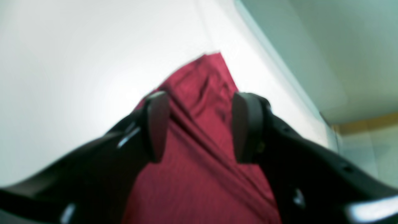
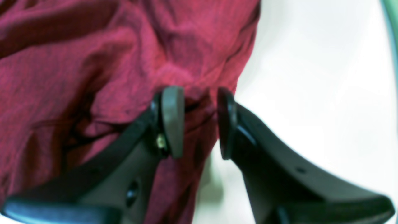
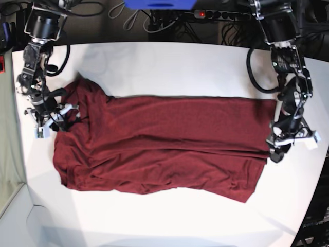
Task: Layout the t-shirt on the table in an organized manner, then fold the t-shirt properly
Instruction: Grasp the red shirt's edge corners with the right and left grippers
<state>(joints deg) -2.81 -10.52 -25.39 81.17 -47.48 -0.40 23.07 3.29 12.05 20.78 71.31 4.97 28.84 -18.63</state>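
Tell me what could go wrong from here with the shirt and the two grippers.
1. The right gripper stands at the very edge of the t-shirt, jaws apart above bunched cloth; it could slip off when pulled.
2. The left gripper hovers well above the shirt's edge, so closing now would catch no cloth.
3. The lower hem looks doubled and wrinkled; folding now could trap those creases against the table.
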